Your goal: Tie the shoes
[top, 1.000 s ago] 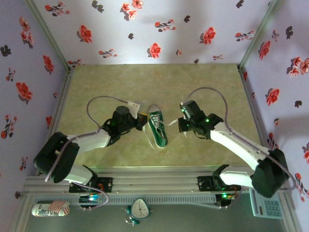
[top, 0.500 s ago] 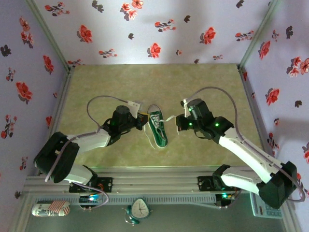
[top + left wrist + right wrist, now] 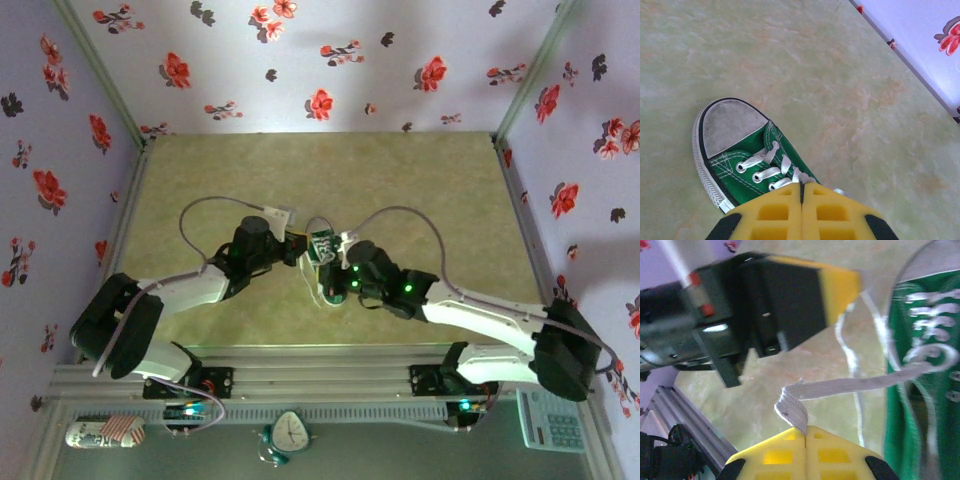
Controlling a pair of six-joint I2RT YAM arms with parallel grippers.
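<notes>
The shoe (image 3: 322,246) is a small green sneaker with white laces, lying mid-table with its toe pointing away from the arms. In the left wrist view its grey-white toe cap (image 3: 732,125) is ahead. My left gripper (image 3: 802,185) is shut on a white lace just beside the top eyelets. My right gripper (image 3: 805,432) is shut on the other lace (image 3: 850,385), which runs slack to the shoe (image 3: 905,415) on the right. The left gripper (image 3: 842,287) hangs close by at that view's upper left. From above, the left gripper (image 3: 298,256) sits at the shoe's left side and the right gripper (image 3: 335,283) is over its heel end.
Floral walls (image 3: 330,60) close in the green tabletop (image 3: 420,180) on three sides. An aluminium rail (image 3: 300,375) runs along the near edge, with a can (image 3: 100,432), a small clock (image 3: 288,432) and a calculator (image 3: 555,430) in front of it.
My right arm has swung left from the shoe's right side to over its heel end, carrying its lace across. The left arm and the shoe have stayed put.
</notes>
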